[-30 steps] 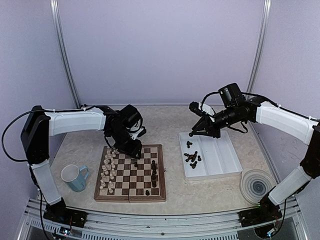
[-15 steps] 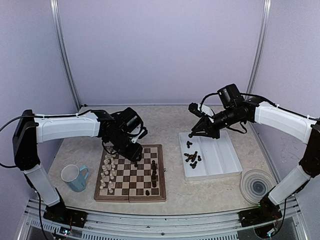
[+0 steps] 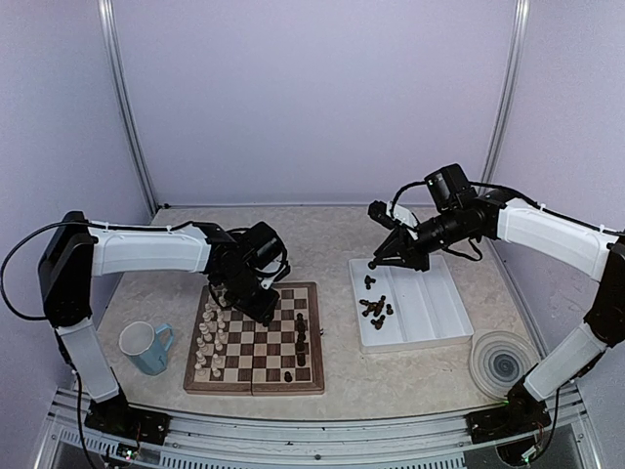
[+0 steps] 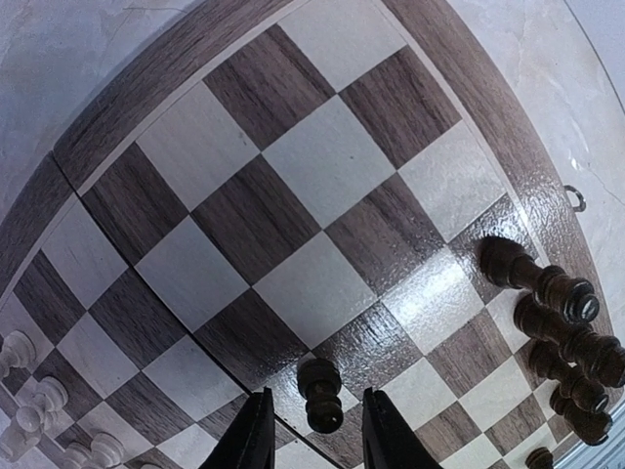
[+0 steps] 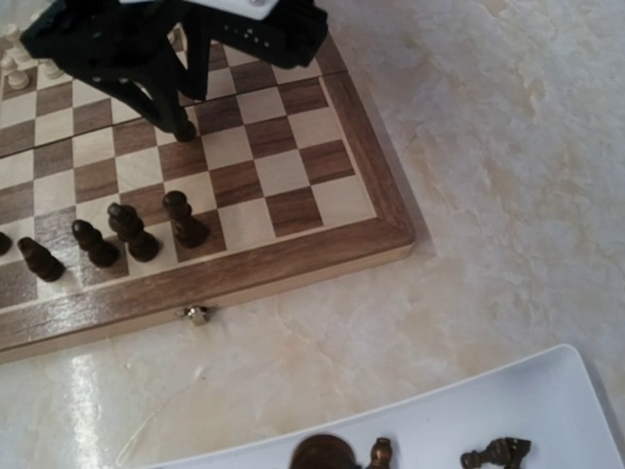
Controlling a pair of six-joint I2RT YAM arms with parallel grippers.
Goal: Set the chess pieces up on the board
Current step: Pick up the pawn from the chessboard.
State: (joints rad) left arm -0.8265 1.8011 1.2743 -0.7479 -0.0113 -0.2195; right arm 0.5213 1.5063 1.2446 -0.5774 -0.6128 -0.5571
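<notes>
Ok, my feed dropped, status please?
Left pincer open astride a dark pawn on the board. Right pincer shut on dark piece above tray. No obstruction seen.

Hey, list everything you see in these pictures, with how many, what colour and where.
board: one, brown and beige checks, left of centre.
tray: one, white, right of the board.
cream pieces: many, board's left columns.
dark pieces: several on the board's right side, a cluster in the tray.
mug: one, light blue, left of the board.
ridged disc: one, pale, near right corner.
left end effector: black, open around a dark pawn on the board.
right end effector: black, over the tray's far-left corner, seemingly pinching a dark piece.
</notes>
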